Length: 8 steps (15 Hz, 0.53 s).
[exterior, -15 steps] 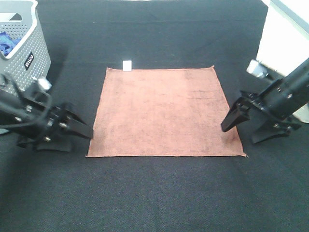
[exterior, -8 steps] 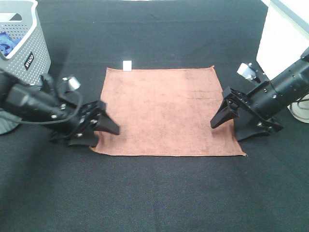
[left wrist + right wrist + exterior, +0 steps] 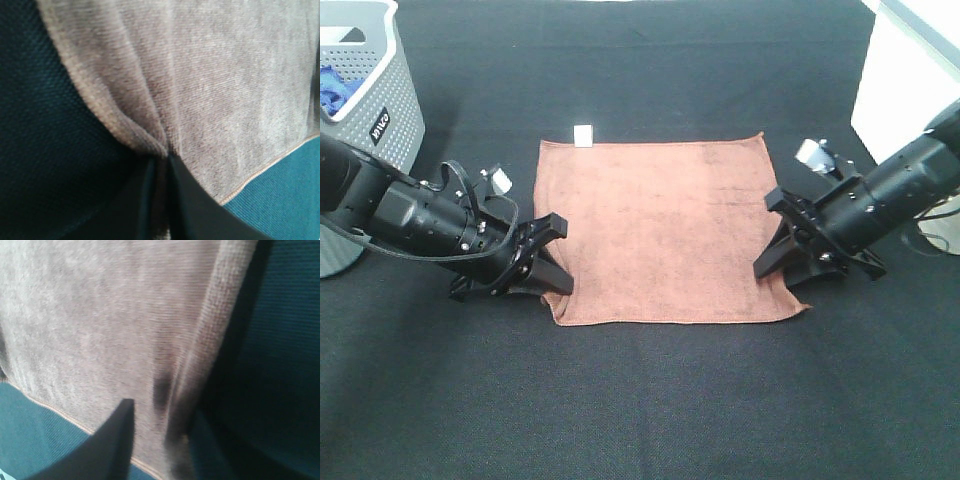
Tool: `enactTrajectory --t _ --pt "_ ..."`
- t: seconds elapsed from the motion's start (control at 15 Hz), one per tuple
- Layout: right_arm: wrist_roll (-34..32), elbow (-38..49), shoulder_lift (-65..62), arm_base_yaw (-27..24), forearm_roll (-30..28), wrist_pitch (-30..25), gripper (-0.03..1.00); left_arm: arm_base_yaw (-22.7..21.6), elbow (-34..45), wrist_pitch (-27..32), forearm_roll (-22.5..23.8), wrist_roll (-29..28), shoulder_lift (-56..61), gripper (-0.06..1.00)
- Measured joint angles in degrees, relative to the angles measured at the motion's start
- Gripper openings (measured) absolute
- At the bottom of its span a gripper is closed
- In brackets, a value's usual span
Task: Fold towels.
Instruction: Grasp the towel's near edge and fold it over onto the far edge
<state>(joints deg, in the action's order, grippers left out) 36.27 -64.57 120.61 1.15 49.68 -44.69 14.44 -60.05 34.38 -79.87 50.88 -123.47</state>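
Note:
The terracotta towel [image 3: 660, 225] lies spread on the black table, its small white tag [image 3: 583, 135] at the far edge. My left gripper [image 3: 556, 272] is at the near left corner and is shut on a pinched ridge of the towel's edge, as the left wrist view [image 3: 161, 162] shows close up. My right gripper [image 3: 777, 266] is at the near right side. In the right wrist view [image 3: 150, 415] its jaws stand apart, astride the towel's raised side edge [image 3: 210, 340]. Both near corners are pulled inward.
A grey perforated basket [image 3: 380, 110] stands at the far left with a blue cloth [image 3: 330, 85] inside. A white block [image 3: 910, 80] stands at the far right edge. Black table cloth surrounds the towel.
Both grippers moved inward onto the towel's near corners. The left one closed on the edge and dragged the near left corner right. The near right corner shifted slightly left.

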Motion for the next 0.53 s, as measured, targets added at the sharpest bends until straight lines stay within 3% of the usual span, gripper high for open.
enactTrajectory --t 0.13,0.33,0.4,0.47,0.53 --pt "-0.52 0.00 0.00 0.63 0.06 0.23 0.03 0.00 0.00 0.11 0.57 -0.69 0.00 0.01" --pt "-2.41 0.00 -0.52 -0.52 -0.74 -0.57 0.00 0.00 0.11 1.43 5.27 -4.76 2.18 0.01" --pt "-3.44 0.00 -1.60 -0.80 -2.06 -1.03 0.00 0.00 0.11 1.89 8.94 -7.85 4.07 0.00" --pt "-5.67 0.06 -3.95 -0.80 -4.93 -1.89 0.00 0.00 0.11 3.04 15.53 -13.46 6.82 0.00" --pt "-5.67 0.06 -3.95 -0.80 -4.93 -1.89 0.00 0.00 0.11 3.04 15.53 -13.46 6.82 0.00"
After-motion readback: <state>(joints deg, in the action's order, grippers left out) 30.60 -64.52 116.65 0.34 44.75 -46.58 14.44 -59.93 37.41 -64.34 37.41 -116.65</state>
